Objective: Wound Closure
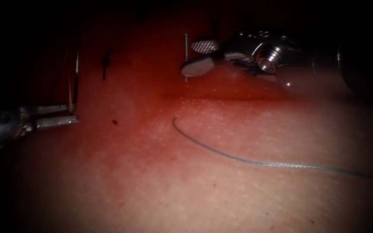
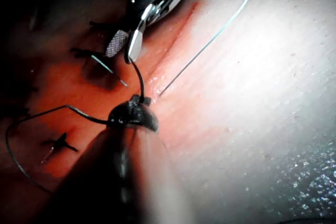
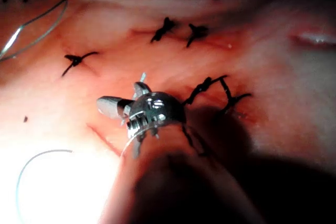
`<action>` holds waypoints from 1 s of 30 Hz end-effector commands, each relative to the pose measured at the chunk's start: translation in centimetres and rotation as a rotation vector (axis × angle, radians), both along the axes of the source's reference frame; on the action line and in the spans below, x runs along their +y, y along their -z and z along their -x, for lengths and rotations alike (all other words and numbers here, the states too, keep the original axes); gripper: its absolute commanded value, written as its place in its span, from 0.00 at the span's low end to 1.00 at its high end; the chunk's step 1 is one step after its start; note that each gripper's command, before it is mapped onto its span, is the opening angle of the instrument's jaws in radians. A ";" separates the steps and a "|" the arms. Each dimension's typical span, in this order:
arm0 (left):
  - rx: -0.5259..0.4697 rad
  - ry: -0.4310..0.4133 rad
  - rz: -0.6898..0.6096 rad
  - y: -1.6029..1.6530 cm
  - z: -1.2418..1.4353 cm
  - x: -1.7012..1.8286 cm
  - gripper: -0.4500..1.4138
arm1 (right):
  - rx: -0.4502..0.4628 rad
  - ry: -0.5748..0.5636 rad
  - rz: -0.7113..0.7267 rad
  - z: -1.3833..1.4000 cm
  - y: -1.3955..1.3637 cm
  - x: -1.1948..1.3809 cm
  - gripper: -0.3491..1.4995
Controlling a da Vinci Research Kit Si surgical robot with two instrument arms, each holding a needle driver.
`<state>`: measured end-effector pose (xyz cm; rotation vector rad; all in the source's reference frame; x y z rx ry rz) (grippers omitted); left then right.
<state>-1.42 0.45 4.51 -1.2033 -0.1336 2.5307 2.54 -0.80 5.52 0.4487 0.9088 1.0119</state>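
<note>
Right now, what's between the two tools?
In the left wrist view a thin dark curved strand runs from the left tool toward the open right tool but does not reach it; needle or thread, I cannot tell.

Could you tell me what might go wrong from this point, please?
The left tool holds the dark thread in shut jaws; a hard pull might tear the tissue. The right tool, jaws open at the short pale thread tail, sits close to a finished stitch and could catch it. The pale loose thread may snag.
</note>
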 end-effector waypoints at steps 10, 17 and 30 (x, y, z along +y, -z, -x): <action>-0.002 0.000 0.002 -0.04 0.06 0.04 0.00 | -0.018 -0.095 -0.071 -0.09 -0.26 0.06 0.64; -0.002 0.000 0.002 -0.04 0.06 0.04 0.00 | -0.028 -0.113 -0.106 -0.11 -0.43 0.03 0.66; -0.001 0.000 0.002 -0.06 0.05 0.04 0.00 | 0.003 -0.103 -0.169 -0.33 -0.50 -0.01 0.00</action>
